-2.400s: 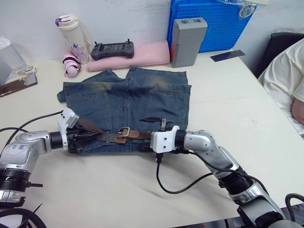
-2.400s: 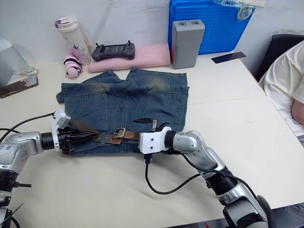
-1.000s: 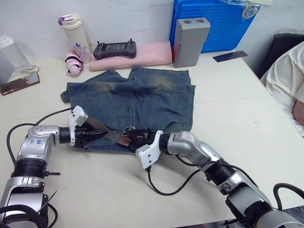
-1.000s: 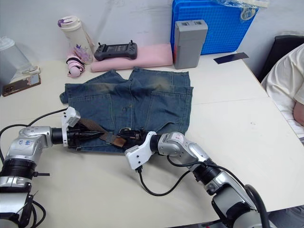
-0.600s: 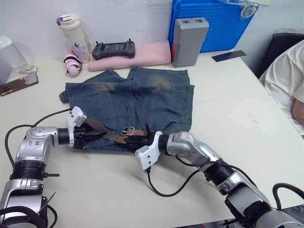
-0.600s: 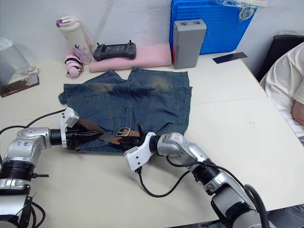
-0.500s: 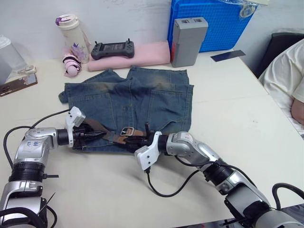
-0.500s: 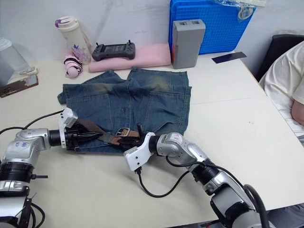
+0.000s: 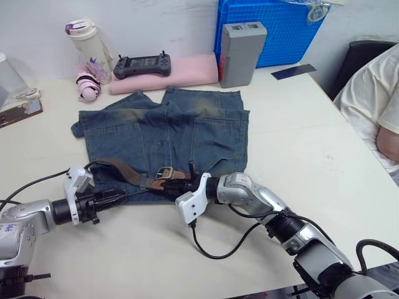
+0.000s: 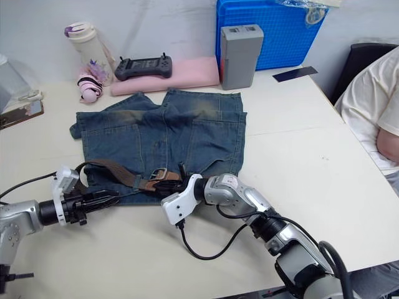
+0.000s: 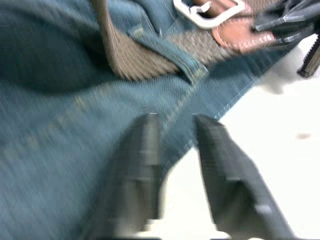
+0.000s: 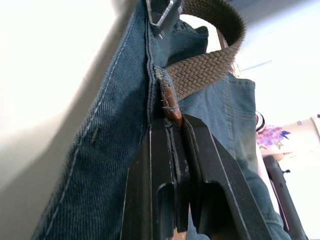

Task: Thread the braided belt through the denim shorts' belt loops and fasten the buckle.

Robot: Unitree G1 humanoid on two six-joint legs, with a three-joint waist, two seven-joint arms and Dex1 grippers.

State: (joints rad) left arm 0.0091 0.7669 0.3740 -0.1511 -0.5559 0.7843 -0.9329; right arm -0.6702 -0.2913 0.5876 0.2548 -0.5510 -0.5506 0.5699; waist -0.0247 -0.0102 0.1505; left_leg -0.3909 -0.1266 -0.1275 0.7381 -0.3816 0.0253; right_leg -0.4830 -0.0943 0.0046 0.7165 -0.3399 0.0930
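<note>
The two black fingers of the right gripper (image 12: 175,150) are pressed tight on the brown leather tip of the woven dark brown braided belt (image 9: 121,168), right at the near hem of the soft, faded blue denim shorts (image 9: 168,134). The two black fingers of the left gripper (image 11: 172,150) are spread apart with nothing between them, at the edge of the jeans cloth where it meets the pale bench (image 9: 299,149). The belt feels ropey and bumpy to look at. It lies along the waistband at the side of the shorts nearest the robot and curves up in a loop near the left corner. It goes under one small blue denim belt loop (image 11: 165,52). The shiny silver rectangle metal buckle (image 9: 164,172) sits flat on the waistband, just beside the right fingers. The shorts lie flat in the middle of the bench, with lots of bare bench to the right and in front. Behind them are a long pink folded cloth (image 9: 181,65), a grey box (image 9: 240,45) and a blue plastic crate (image 9: 274,28). Half a second ago the left fingers were on the belt at the left corner; now they have pulled back toward the robot and off it.
</note>
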